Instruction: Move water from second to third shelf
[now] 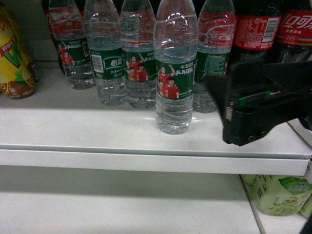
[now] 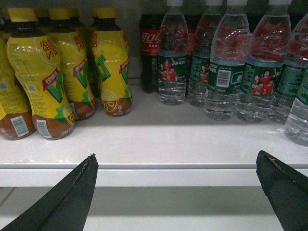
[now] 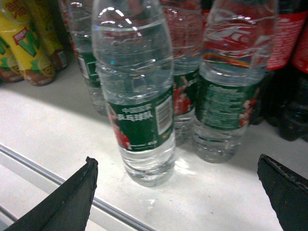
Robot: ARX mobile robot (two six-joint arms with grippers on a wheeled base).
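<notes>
Upright, the water bottle (image 1: 174, 68) stands with its long axis vertical, base on the white shelf (image 1: 97, 131), its top cut off by the head view's upper edge. It sits forward of the other water bottles (image 1: 105, 53), nearest the shelf's front edge. Its green label faces out, red-shirted figures and white text showing.

Right gripper (image 1: 253, 100): a dark block at the right of the head view, just beside the bottle on its right, not touching; a strip of shelf and the bottle behind show between them. In the right wrist view the two fingertips (image 3: 72, 197) stand wide apart at the lower corners, nothing between them; the bottle (image 3: 139, 91) is ahead of them and left of the centre of the gap.

Left gripper (image 2: 175, 185): seen only in its own wrist view, fingers spread wide, empty, low before the shelf lip. Ahead of it, yellow drink bottles (image 2: 36, 77) at left, water bottles at right, a cola bottle (image 2: 150, 48) behind.

Cola bottles (image 1: 258, 27) with red labels stand at the back right in the head view. A green-printed pack (image 1: 280, 195) lies on the lower level, bottom right.
</notes>
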